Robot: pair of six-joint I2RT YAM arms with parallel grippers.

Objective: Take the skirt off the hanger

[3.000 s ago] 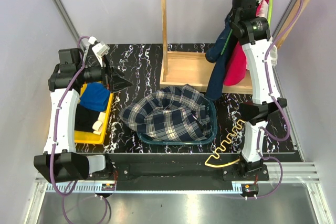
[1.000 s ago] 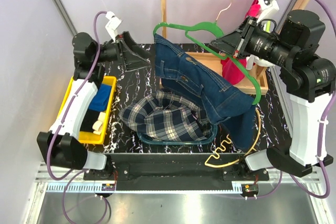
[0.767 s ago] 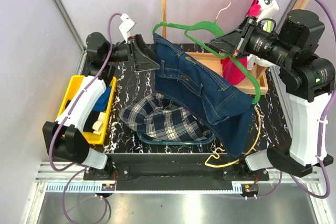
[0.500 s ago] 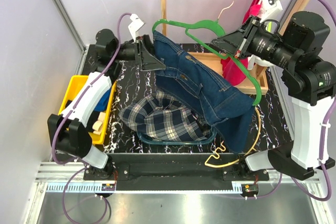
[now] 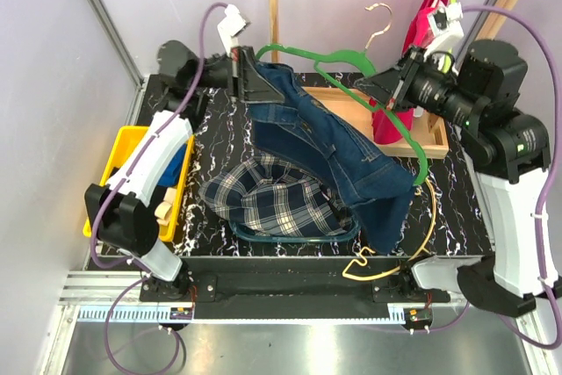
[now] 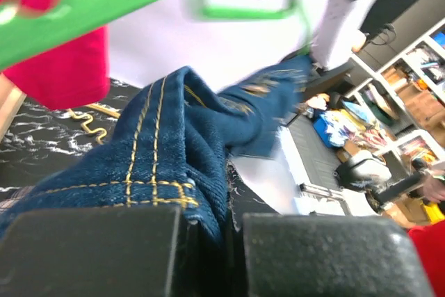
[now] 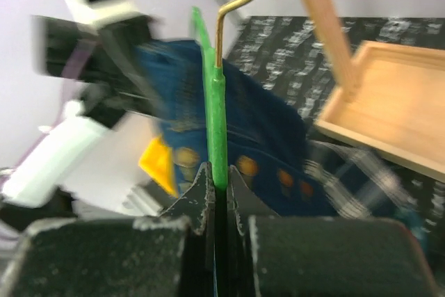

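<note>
Hanging over the teal basket (image 5: pixel 290 236) at mid-worktop (image 5: pixel 219 120), the denim skirt (image 5: pixel 272 195) is still on the green hanger. A cream hanger rests flat at the near right of the worktop, beside the basket and partly under hanging denim.

Left gripper (image 5: pixel 250 81): raised at the far left, clamped on the hem of the denim garment (image 5: pixel 334 147).

Right gripper (image 5: pixel 379 87): raised at the far right, closed on the green hanger (image 7: pixel 218 123) just below its wire hook. The denim drapes from the green hanger down over the basket's right side.
</note>
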